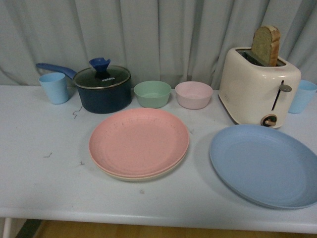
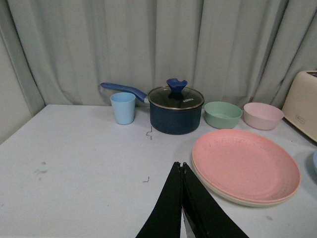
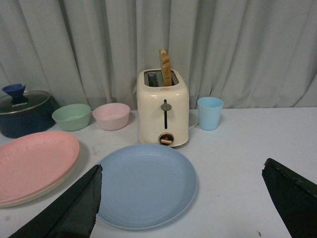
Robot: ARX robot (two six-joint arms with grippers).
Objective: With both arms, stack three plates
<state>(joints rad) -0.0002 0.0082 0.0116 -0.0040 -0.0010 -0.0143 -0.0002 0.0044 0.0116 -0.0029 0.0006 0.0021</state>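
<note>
You have the matte pink plate (image 1: 138, 141) resting on the cream plate (image 1: 130, 177) mid-table, and the blue plate (image 1: 265, 166) lying apart to their right, its near rim close to the front edge of the white table (image 1: 44, 188). Bare tabletop lies open to the left of the stacked pair, while a lidded saucepan (image 1: 103, 89), two small bowls and a toaster (image 1: 257, 87) line the back. Your left gripper (image 2: 182, 166) is held up short of the plates, black fingers pressed together on nothing. Your right gripper (image 3: 182, 171) is spread wide and empty, facing the blue plate.
</note>
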